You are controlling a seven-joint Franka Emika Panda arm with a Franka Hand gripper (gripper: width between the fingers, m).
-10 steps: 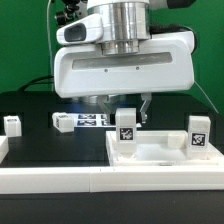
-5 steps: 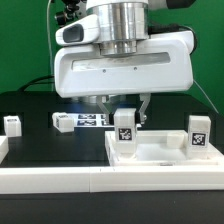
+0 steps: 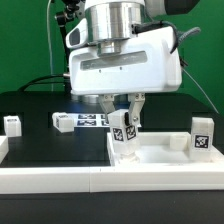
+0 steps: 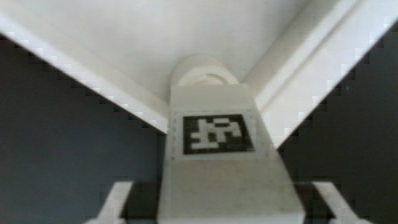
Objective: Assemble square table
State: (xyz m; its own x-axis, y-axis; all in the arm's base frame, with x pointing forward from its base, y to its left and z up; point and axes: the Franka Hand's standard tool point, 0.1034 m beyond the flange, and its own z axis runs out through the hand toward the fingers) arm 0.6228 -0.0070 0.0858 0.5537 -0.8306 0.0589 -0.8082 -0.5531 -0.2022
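While pinching the short white plastic block leg (image 3: 123, 133) between narrowed jaws just above the white square plastic tray-like tabletop (image 3: 165, 152), treat it as likely light, rigid, slick; hold flat sides.

Gripper (image 3: 122, 114): wide white rounded housing (image 3: 125, 65) w/ grey seam across front, 2 pale grey fingers (image 3: 136, 106) under it. Silver cylindrical flange (image 3: 110, 24) on top, black cable (image 3: 181, 45) beside. Wrist view: 2 black finger pads (image 4: 119, 203).
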